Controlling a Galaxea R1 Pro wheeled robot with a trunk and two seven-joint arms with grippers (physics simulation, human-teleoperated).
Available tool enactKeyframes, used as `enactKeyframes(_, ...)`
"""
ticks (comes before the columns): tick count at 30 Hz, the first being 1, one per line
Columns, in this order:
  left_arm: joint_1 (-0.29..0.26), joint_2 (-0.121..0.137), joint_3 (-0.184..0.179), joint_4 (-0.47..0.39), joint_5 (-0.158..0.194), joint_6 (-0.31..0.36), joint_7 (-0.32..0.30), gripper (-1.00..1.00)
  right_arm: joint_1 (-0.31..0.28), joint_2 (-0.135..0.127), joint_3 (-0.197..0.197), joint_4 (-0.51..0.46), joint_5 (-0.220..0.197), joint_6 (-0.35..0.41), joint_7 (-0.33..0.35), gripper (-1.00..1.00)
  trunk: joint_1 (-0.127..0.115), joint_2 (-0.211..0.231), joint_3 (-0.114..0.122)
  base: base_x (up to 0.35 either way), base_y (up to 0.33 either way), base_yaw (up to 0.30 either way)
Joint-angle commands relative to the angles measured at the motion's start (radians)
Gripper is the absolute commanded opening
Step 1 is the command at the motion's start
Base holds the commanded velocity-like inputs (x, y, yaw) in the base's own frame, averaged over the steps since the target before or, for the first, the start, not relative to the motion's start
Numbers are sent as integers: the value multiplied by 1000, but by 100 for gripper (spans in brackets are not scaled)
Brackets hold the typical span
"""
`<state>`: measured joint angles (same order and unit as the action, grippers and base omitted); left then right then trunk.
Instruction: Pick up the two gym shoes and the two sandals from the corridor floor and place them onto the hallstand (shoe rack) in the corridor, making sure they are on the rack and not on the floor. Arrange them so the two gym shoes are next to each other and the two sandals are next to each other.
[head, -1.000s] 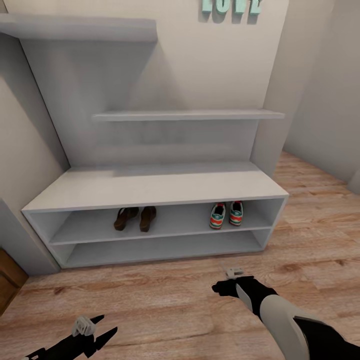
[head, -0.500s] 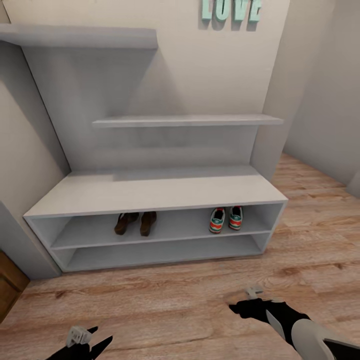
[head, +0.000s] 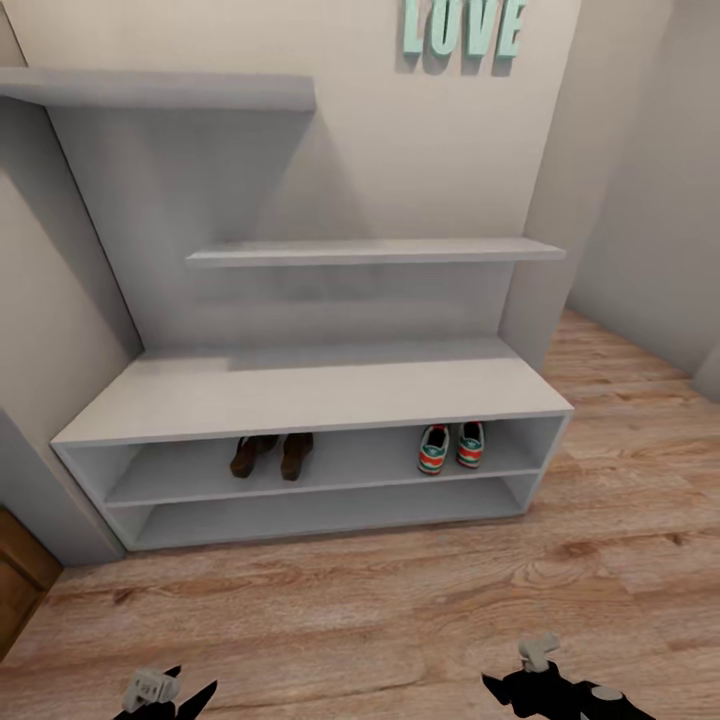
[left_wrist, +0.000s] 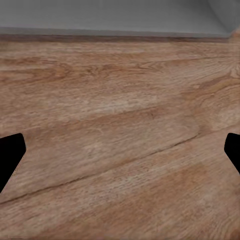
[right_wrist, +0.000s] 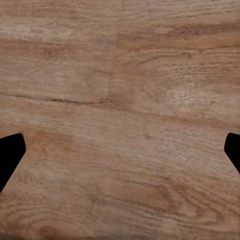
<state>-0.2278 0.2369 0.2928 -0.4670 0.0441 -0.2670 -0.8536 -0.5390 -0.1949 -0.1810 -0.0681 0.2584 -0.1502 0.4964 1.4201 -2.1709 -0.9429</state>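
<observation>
on the upper compartment of the hallstand the two sandals sit side by side toward the left, the two gym shoes side by side toward the right, pairs well apart. left tool and right tool hang spread wide and empty over the corridor floor

Evenly, softly lit from above; faint shadows beneath wall shelves; slightly soft render, wood grain blurred in wrist views.
</observation>
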Motion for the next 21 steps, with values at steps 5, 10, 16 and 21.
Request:
enactKeyframes(5,-1,-1,3,27,4,-14,24,100,34,-2,-9,1,10,-74,18,100,-19,35,15,0,0,0)
enactKeyframes(10,-1,-3,4,82,9,-20,68,100,50,2,-8,5,9,-106,24,100,-39,70,31,0,0,-38)
enactKeyframes(16,-1,-9,5,109,13,-22,126,100,54,11,-8,26,10,-113,25,100,-62,112,49,0,0,-85)
enactKeyframes(21,-1,-20,5,120,14,-23,215,100,74,25,-8,38,10,-118,18,100,-81,147,65,0,0,-14)
